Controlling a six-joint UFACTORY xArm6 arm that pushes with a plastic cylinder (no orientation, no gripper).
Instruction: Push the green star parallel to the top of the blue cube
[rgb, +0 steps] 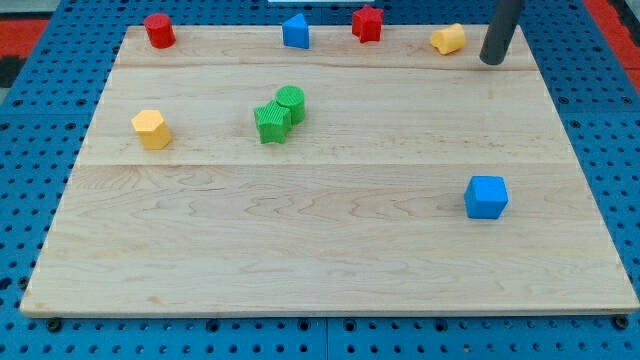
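Note:
The green star (271, 122) lies left of the board's middle, touching a green cylinder (291, 103) at its upper right. The blue cube (486, 197) sits at the view's right, lower than the star. My tip (491, 61) is at the view's top right, just right of a yellow block (449, 39), far from the green star and well above the blue cube.
A red cylinder (159, 30) sits at the top left. A blue block (295, 31) and a red star-like block (367, 23) sit along the top edge. A yellow hexagonal block (151, 129) is at the left. The wooden board (300, 250) lies on a blue pegboard.

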